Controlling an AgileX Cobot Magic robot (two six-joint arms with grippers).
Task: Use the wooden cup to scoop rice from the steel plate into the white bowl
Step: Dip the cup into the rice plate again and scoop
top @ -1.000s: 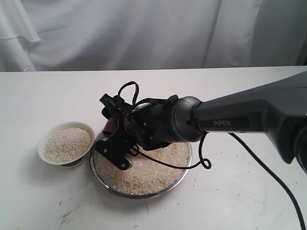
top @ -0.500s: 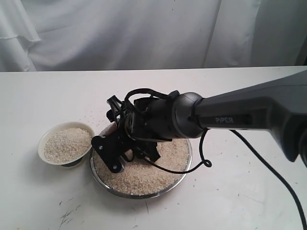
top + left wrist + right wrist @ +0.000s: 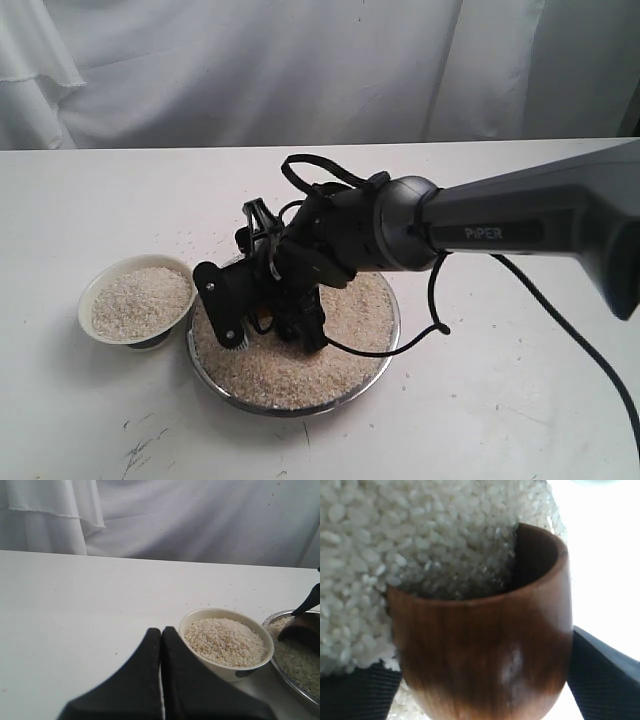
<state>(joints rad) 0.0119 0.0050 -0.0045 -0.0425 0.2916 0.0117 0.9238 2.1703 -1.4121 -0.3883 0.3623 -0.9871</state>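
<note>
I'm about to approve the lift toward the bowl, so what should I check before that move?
1. Right gripper holds the wooden cup: ok, fingers on both sides.
2. Cup mouth in the rice: ok, grains inside.
3. White bowl upright beside the steel plate: ok.
4. Room left in the bowl: ok, rice below rim level.
5. Left gripper clear of the bowl: ok, shut, short of it.
</note>
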